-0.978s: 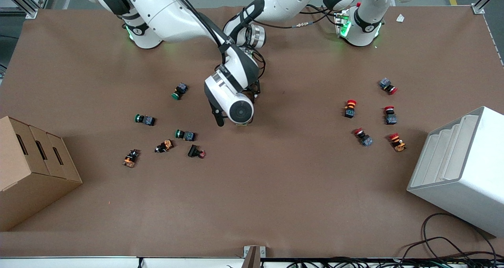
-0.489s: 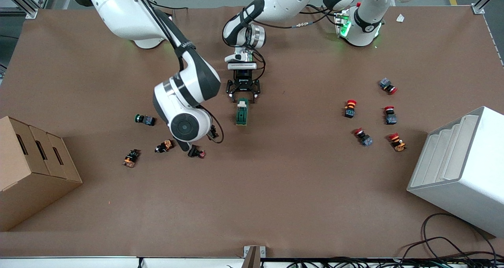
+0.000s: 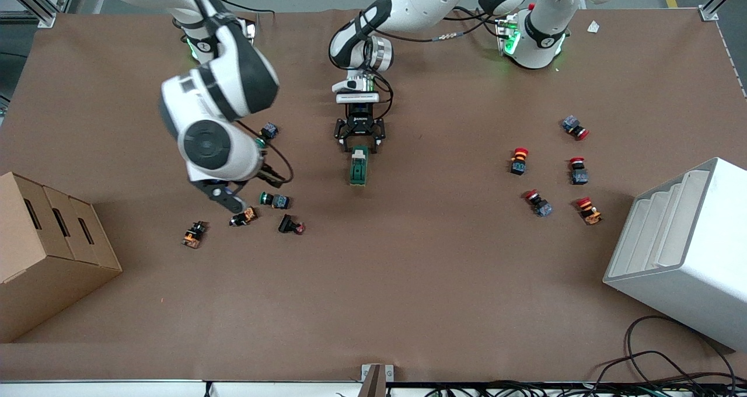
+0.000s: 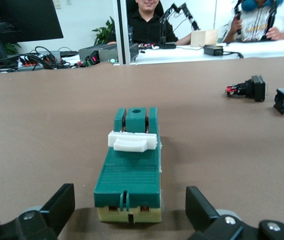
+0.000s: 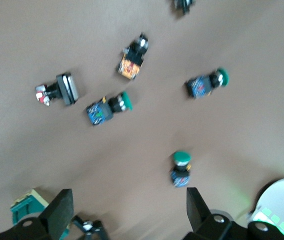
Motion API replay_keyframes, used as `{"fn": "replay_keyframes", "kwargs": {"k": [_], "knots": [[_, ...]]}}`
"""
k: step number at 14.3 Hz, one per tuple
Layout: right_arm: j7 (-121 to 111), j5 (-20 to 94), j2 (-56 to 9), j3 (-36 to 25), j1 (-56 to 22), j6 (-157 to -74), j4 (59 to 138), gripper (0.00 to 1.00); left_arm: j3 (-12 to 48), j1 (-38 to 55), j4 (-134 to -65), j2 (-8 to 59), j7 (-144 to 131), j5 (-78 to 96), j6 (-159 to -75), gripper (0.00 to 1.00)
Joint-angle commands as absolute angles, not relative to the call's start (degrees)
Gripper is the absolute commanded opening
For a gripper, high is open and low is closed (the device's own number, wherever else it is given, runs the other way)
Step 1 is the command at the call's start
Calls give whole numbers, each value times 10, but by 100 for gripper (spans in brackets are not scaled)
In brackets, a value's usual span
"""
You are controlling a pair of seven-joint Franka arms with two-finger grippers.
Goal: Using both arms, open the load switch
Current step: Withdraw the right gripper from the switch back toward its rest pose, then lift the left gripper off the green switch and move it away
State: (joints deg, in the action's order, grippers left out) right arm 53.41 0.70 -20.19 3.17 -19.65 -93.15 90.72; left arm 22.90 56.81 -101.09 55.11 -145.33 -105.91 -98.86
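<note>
The load switch (image 3: 359, 168), a dark-green block with a white toggle lever (image 4: 133, 141), lies on the brown table near its middle. My left gripper (image 3: 360, 143) is down at the switch's end nearest the robots' bases. In the left wrist view the left gripper (image 4: 129, 201) stands open, its fingers (image 4: 64, 200) on either side of that end with a gap on both sides. My right gripper (image 3: 224, 195) hangs open in the air over the green and orange push buttons. The right wrist view shows the right gripper (image 5: 126, 205) empty, with a corner of the load switch (image 5: 26, 207) in sight.
Green, orange and black push buttons (image 3: 274, 200) lie scattered toward the right arm's end, red-capped ones (image 3: 540, 204) toward the left arm's end. A cardboard box (image 3: 46, 251) and a white stepped bin (image 3: 683, 251) stand at the two ends, nearer the front camera.
The right arm has swung away from over the load switch toward its own end of the table. The left gripper and the switch have stayed put.
</note>
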Motion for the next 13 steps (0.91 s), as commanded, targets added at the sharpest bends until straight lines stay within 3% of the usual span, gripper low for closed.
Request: {"fn": "replay_keyframes", "kwargs": {"k": [1, 5, 10, 13], "knots": [[388, 0, -147, 43, -129, -932, 942, 100, 241, 563, -1000, 520, -1379, -991, -1010, 99], [217, -11, -109, 42, -46, -926, 940, 100, 266, 530, -973, 471, -1289, -898, -1037, 99], [146, -39, -87, 43, -4, -928, 936, 100, 349, 422, -881, 416, -1082, -737, -1037, 100], [99, -39, -78, 42, 14, -925, 928, 100, 355, 384, -832, 375, -964, -616, -1037, 100]]}}
